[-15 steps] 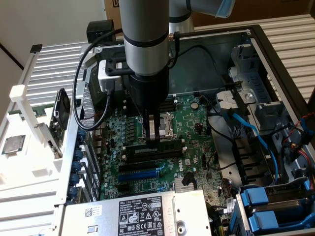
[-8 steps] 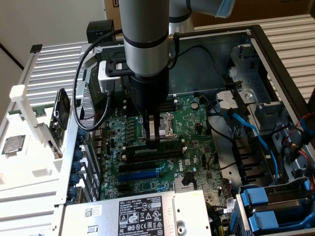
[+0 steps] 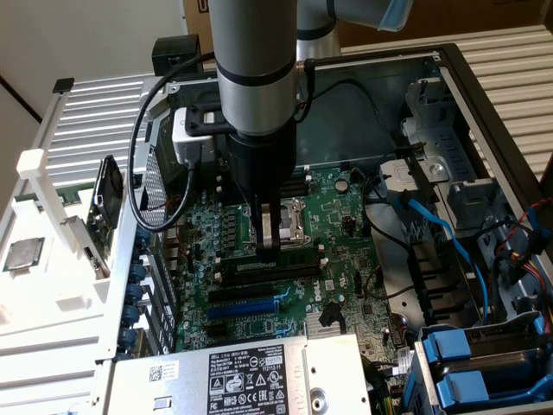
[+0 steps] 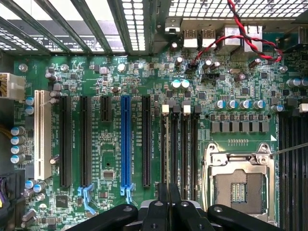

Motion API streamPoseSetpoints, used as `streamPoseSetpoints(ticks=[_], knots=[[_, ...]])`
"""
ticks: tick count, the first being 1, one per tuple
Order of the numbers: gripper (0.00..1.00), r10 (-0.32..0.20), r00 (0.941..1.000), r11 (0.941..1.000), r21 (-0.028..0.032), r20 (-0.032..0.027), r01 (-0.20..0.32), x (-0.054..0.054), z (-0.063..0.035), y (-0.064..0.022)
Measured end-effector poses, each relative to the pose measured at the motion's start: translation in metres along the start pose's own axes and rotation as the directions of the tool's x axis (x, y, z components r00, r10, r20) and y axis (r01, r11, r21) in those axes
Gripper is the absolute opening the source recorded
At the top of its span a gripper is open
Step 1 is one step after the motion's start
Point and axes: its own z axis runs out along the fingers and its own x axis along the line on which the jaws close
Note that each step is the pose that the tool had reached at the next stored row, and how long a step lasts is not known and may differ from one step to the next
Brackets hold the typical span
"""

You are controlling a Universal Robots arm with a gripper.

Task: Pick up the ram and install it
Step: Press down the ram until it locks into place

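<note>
While a square silver processor chip [image 3: 22, 253] lies on the white table [image 3: 52, 303] at the exterior view's left, the arm stands over the open computer case [image 3: 449, 65], its gripper [image 3: 267, 232] lowered to the green motherboard [image 3: 346, 216]. Its fingers [image 3: 267, 226] are drawn nearly together, pinching the ram [image 3: 278, 257], which sits upright at a black memory slot [image 3: 268, 272] beside the processor socket [image 3: 298, 220].
</note>
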Motion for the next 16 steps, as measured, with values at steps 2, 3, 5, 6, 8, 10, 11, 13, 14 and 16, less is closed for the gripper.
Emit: streamPoseSetpoints(ticks=[2,3,5,6,8,10,11,13,14,16], knots=[[0.12,0.000,1.0000,1.0000,-0.0001,-0.0001,0.000,0.0000,0.0003,0.0000],[0.12,0.000,1.0000,1.0000,-0.0001,-0.0001,0.000,0.0000,0.0005,0.0000],[0.12,0.000,1.0000,1.0000,-0.0001,-0.0001,0.000,0.0000,0.0008,0.0000],[0.12,0.000,1.0000,1.0000,0.0000,0.0000,0.000,0.0000,0.0023,0.0000],[0.12,0.000,1.0000,1.0000,0.0000,-0.0001,0.000,0.0001,0.0037,-0.0001],[0.12,0.000,1.0000,1.0000,-0.0001,-0.0002,0.000,0.0001,0.0043,-0.0001],[0.12,0.000,1.0000,1.0000,-0.0001,-0.0002,0.000,0.0001,0.0043,-0.0001],[0.12,0.000,1.0000,1.0000,-0.0001,-0.0001,0.000,0.0001,0.0044,-0.0001],[0.12,0.000,1.0000,1.0000,0.0000,-0.0001,0.000,0.0001,0.0044,-0.0001],[0.13,0.000,1.0000,1.0000,0.0000,0.0000,0.000,0.0001,0.0044,-0.0001]])
